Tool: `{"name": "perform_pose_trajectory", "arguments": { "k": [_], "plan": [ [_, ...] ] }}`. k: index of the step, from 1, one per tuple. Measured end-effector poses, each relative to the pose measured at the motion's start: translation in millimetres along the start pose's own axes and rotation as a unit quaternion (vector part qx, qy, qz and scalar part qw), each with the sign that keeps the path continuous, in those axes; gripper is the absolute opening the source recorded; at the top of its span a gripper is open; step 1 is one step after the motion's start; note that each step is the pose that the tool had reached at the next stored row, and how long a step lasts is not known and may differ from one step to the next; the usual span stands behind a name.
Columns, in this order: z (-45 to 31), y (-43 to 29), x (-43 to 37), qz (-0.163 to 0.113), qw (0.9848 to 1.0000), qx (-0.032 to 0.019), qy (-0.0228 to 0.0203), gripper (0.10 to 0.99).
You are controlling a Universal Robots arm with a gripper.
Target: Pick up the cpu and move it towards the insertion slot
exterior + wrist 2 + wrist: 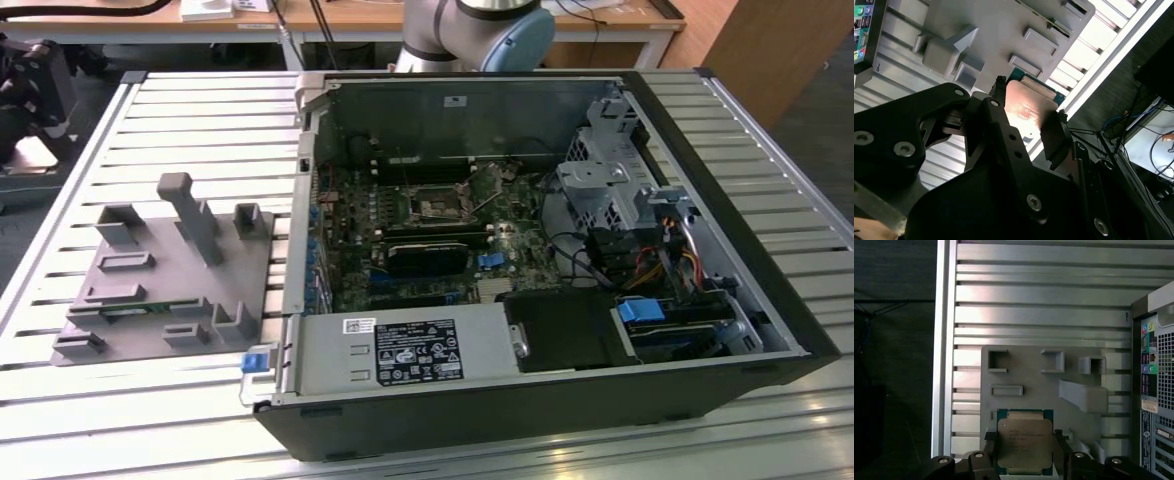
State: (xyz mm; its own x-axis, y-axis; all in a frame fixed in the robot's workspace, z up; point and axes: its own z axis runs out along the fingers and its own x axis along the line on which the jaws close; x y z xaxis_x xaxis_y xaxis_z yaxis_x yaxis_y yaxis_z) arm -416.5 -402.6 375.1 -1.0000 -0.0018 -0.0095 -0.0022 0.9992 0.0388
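The cpu [1024,442], a flat square chip with a pale metal top and green rim, is clamped by its two side edges between the black fingers [1061,446] of my gripper [1025,452]. In the second wrist view the cpu [1029,106] hangs in the gripper [1029,111], raised above the grey plastic block [989,35]. The insertion slot [438,207], a dark square socket in a thin silver frame, lies on the motherboard inside the open computer case, to the exterior view's right of the block.
The grey block [160,280] rests on the slatted metal table [200,100] and holds a narrow green strip [154,308]. The open black computer case [534,410] has walls, a drive cage and cables around the socket. The arm's base [481,30] stands behind the case.
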Motion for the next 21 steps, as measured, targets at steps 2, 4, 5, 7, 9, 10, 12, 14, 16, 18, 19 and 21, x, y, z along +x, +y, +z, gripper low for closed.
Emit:
{"name": "perform_pose_trajectory", "arguments": {
  "k": [2,4,5,7,9,10,12,14,16,18,19,21],
  "plan": [
    [-2.4,0.1,0.0,0.0,1.0,0.0,0.0,0.529],
    [-5.1,0.3,0.0,0.0,1.0,0.0,0.0,0.529],
    [-6.4,0.4,-0.1,0.0,1.0,0.0,0.0,0.529],
    [-9.3,0.5,-0.1,0.0,1.0,0.0,0.0,0.529],
    [-12.2,0.8,-0.1,0.0,1.0,0.0,0.0,0.529],
    [-13.6,0.9,-0.1,0.0,1.0,0.0,0.0,0.529],
    [-16.5,1.1,-0.1,0.0,1.0,0.0,0.0,0.529],
    [-19.6,1.4,-0.2,0.0,1.0,0.0,0.0,0.529],
    [-22.9,1.7,-0.2,0.0,1.0,0.0,0.0,0.529],
    [-25.6,2.0,-0.2,0.0,1.0,0.0,0.0,0.529],
    [-26.3,2.0,-0.2,0.0,1.0,-0.0001,-0.0001,0.529],
    [-26.6,2.1,-0.5,0.0,1.0,-0.0001,-0.0001,0.529]
  ]
}}
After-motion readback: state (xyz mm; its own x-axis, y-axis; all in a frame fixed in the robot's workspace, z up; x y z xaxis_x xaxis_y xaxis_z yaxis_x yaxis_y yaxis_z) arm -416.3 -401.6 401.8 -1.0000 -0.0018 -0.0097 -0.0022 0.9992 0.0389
